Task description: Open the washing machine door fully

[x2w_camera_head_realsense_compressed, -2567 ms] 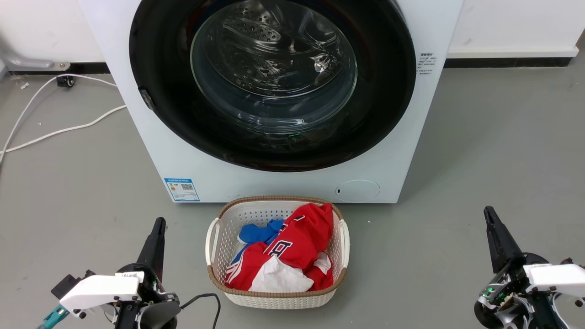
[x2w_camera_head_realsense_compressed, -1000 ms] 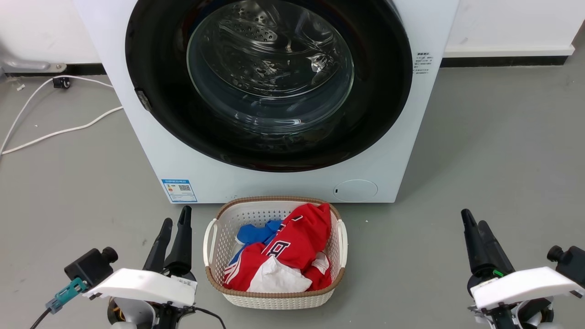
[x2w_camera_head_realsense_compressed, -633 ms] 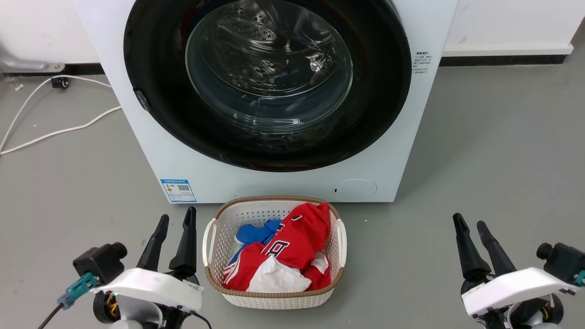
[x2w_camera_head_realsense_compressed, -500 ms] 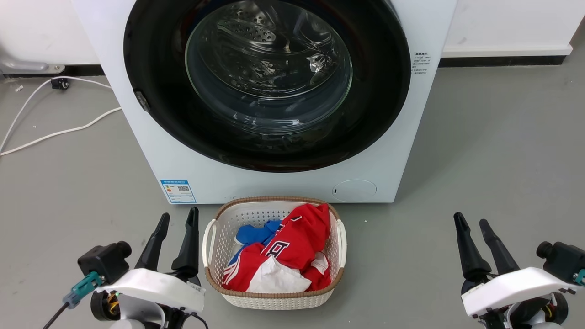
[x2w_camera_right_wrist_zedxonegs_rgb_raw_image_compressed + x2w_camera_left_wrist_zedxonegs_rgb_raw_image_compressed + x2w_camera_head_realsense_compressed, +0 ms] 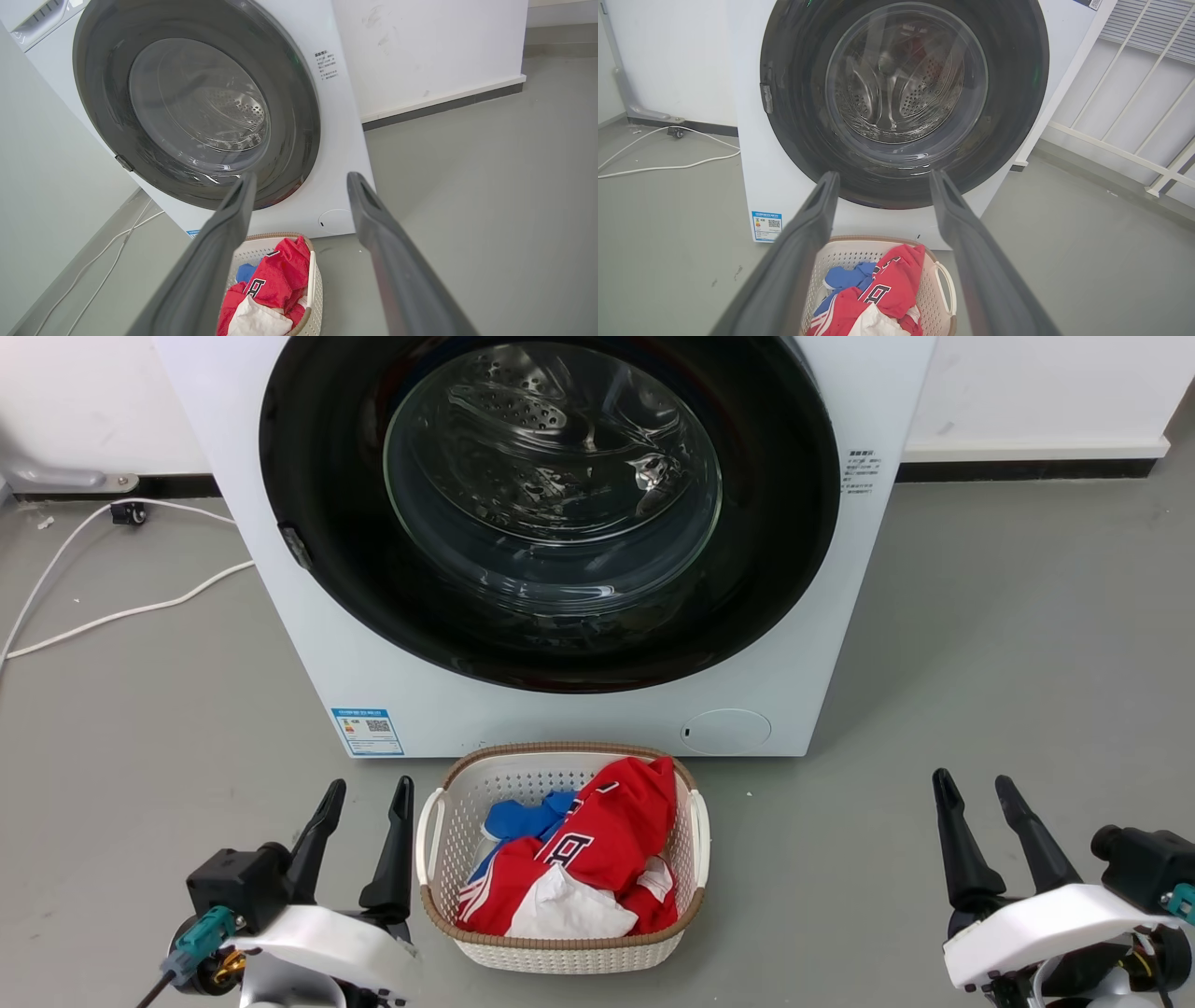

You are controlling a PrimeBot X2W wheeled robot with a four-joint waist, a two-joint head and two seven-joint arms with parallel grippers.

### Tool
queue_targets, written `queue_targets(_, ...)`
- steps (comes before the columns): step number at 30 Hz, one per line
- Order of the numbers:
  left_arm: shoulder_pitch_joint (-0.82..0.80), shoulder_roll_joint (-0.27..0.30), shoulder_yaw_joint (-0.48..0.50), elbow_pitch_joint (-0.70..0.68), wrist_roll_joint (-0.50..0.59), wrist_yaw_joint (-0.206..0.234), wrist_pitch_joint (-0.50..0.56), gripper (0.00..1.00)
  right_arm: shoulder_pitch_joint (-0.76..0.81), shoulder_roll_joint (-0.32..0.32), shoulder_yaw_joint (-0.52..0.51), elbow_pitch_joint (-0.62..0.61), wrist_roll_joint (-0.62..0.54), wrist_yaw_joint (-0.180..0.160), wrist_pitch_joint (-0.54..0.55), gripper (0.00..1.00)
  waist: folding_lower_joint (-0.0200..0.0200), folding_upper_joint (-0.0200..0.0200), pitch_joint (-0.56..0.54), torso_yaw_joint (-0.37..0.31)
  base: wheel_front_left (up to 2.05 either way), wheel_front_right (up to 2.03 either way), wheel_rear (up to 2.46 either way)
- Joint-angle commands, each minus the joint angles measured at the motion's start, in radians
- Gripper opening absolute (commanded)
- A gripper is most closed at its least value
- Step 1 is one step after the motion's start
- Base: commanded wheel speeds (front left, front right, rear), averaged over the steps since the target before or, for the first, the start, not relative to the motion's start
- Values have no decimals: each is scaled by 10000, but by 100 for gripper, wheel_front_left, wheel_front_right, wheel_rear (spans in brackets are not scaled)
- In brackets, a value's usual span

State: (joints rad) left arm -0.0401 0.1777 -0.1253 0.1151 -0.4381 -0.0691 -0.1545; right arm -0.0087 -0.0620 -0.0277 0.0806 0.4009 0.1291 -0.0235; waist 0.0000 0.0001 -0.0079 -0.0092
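Right now the washing machine door (image 5: 551, 504) sits shut, flush against the front of the washing machine (image 5: 803, 644), directly ahead of me and above the laundry basket (image 5: 560, 748). My left pincer (image 5: 369, 785) hangs low at one side of the basket and my right pincer (image 5: 971, 778) low at the other, well apart from the door. Both are released, fingers spread, holding nothing. I judge that the spread makes sense: either one is ready to hook or close on the door's edge, and the task has not begun in earnest.

The basket stands on the floor just in front of the machine, full of red, blue and white clothes (image 5: 597, 840). That could crowd a low approach, so I would come at the door from above the basket.

Much is unclear. The head view cuts off the top of the door. I can make out no obvious handle on the glossy black ring. A small grey fitting (image 5: 297, 546) sits on the ring's left edge, but I cannot tell whether it is a hinge or a catch, so the swing side is uncertain. Reflections on the glass blur the steel drum behind it. A white cable (image 5: 121, 612) trails across the floor to my left, running out of frame.
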Motion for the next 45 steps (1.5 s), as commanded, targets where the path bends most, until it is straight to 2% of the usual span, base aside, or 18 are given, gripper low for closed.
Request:
queue_targets(1,25,81,-44,-74,204,32,-94,100,30,7,-19,-139,-211,16,-59,100,0,-1,-6,7,0,0,0)
queue_targets(29,-61,210,-307,84,1946,123,-720,100,218,107,-169,-209,-2557,22,-189,100,0,-1,-84,162,0,0,0)
queue_targets(45,-26,116,-253,286,2491,181,-1014,100,261,126,-110,-296,-3362,24,-314,100,0,-1,-77,131,0,0,0)
